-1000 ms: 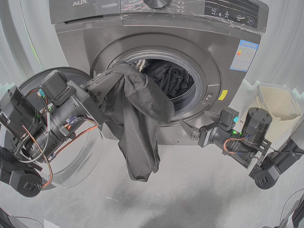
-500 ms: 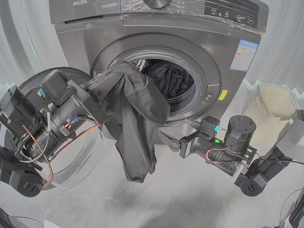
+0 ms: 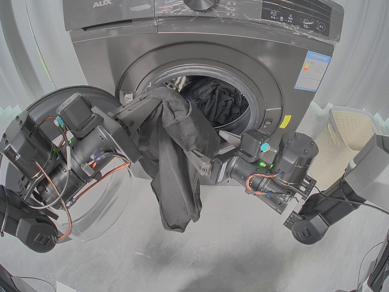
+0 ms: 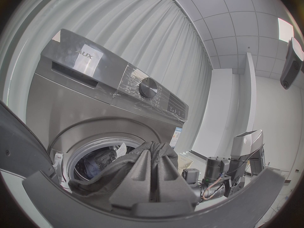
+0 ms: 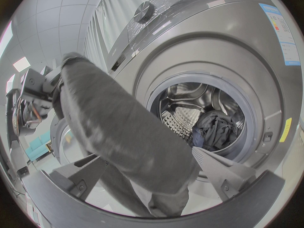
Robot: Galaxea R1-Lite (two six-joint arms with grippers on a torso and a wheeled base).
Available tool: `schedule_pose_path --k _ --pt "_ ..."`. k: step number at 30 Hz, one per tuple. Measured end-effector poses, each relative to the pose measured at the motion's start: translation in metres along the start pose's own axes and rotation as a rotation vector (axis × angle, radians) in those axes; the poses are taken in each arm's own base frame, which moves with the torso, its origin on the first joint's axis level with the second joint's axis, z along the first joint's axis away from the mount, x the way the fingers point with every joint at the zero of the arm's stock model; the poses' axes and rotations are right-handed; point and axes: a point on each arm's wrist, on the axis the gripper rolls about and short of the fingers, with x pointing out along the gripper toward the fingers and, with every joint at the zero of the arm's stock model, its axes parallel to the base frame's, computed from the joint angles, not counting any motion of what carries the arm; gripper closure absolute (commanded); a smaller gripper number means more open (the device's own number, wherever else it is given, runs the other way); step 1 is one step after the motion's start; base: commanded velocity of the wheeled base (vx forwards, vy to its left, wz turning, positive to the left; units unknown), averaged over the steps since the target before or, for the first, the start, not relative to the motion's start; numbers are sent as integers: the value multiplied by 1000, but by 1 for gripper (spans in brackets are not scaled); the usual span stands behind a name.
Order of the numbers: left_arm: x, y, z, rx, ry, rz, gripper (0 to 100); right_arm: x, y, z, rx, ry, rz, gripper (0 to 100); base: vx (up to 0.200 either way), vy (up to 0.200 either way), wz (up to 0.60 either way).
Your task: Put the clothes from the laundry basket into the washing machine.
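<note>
Left gripper (image 3: 150, 98) clamps a garment (image 3: 175, 171) at the washer (image 3: 243, 57) mouth's left rim; right gripper (image 3: 211, 149), spread wide, straddles it just below.

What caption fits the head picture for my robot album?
Left gripper holds a dark garment before the washer; open right gripper straddles it.

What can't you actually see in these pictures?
1. Laundry basket bottom, head view: hidden by the right arm and the picture edge, so any remaining clothes are unknown.
2. Drum, left part, head view: behind the hanging dark garment.
3. Control panel print, head view: too small, with glare.
</note>
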Motion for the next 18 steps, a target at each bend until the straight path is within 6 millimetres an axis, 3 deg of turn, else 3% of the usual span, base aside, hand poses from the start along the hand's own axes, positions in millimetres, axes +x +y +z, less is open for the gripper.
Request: schedule_pose_path --k 7,18 --pt "0 2 -2 0 6 9 100 6 -5 11 2 -50 -17 0 0 0 0" --pt "3 6 -9 -4 25 26 100 -15 -14 30 -7 -73 -45 0 0 0 0"
